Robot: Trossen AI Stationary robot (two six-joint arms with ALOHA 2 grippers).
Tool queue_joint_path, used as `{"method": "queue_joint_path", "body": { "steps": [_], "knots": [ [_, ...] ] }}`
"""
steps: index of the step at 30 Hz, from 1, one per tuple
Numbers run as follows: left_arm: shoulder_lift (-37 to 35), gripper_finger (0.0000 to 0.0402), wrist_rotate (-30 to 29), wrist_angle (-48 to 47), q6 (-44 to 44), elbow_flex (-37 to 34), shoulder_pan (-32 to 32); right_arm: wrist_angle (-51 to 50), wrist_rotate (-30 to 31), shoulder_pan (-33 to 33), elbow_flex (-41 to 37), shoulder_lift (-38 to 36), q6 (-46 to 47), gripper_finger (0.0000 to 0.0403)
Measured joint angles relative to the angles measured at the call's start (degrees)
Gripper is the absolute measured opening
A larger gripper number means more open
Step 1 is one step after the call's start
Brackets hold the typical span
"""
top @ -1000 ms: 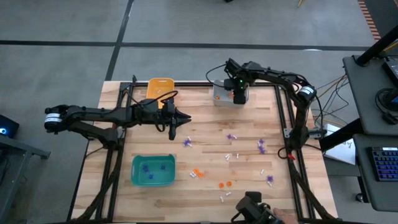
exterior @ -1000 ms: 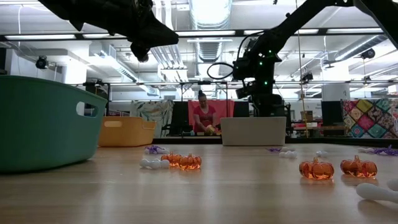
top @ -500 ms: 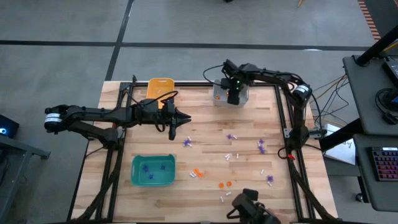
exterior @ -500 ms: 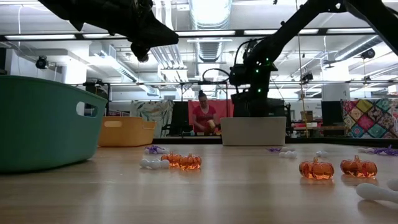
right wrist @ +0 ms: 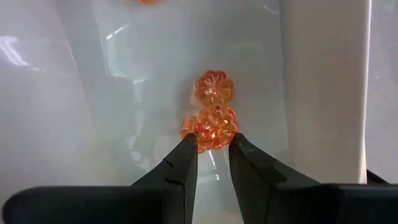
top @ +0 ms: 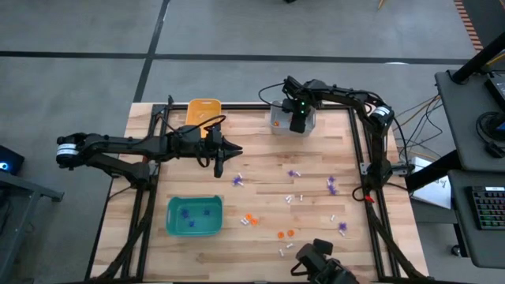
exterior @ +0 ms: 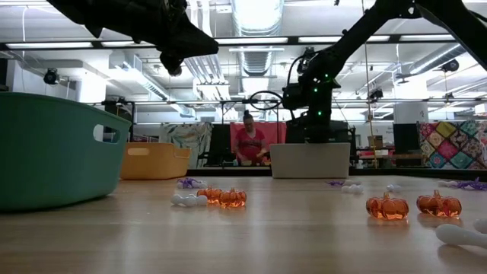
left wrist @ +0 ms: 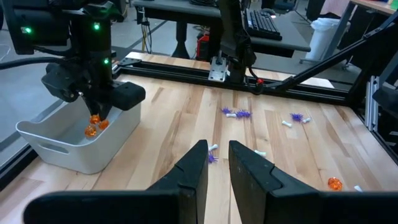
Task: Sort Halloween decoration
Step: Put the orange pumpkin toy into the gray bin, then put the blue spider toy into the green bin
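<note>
Sorting partly done as an orange pumpkin reaches the grey bin

The right hand point(right wrist: 208, 149), over the grey bin point(top: 278, 123), pinches an orange pumpkin point(right wrist: 211, 129); the left hand point(left wrist: 216, 163) hangs nearly closed, empty, above scattered purple, white and orange trinkets point(top: 290, 199) on the table point(top: 260, 158).

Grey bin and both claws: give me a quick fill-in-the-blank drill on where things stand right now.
1. The right claw hangs over the ____ bin at the table's far edge.
2. The trinket at its fingertips is coloured ____.
3. The left claw hovers above the table holding ____.
4. The purple trinkets already sorted lie in the ____ bin.

Missing words: grey; orange; nothing; teal
</note>
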Motion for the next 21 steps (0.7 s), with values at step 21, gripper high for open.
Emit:
{"method": "queue_joint_path", "body": {
  "steps": [21],
  "knots": [
    [0.0,0.0047,0.0,0.0,-0.1,0.0,0.0,-6.0,0.1,0.0,4.4,-2.8,4.4,0.0144]
  ]
}}
